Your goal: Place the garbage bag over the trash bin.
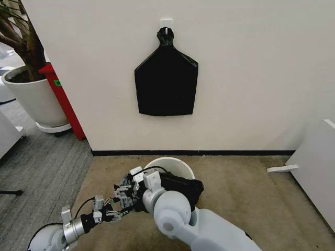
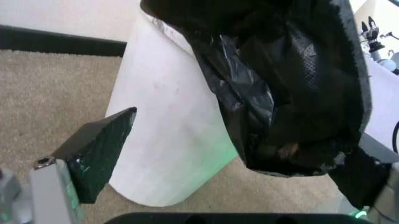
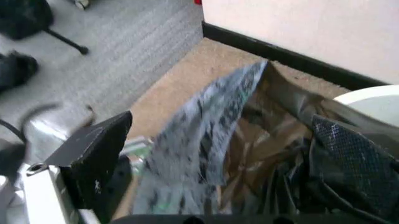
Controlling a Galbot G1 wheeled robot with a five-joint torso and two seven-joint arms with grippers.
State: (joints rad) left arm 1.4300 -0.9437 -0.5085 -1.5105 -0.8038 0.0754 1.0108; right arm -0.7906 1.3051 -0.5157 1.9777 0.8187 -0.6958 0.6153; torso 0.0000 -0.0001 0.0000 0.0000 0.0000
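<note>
Both our grippers work at the near side of the trash bin (image 1: 175,166), which stands on tan carpet by the wall; the garbage bag (image 1: 183,187) lies bunched over its front rim, ahead of us. Our right gripper (image 1: 137,184) is nearer, its fingers spread astride the bag's edge. Our left gripper (image 1: 107,209) hangs low beside it, jaws apart. The bag is thin, glossy and crinkled; the bin is smooth, round and cream-white.
</note>
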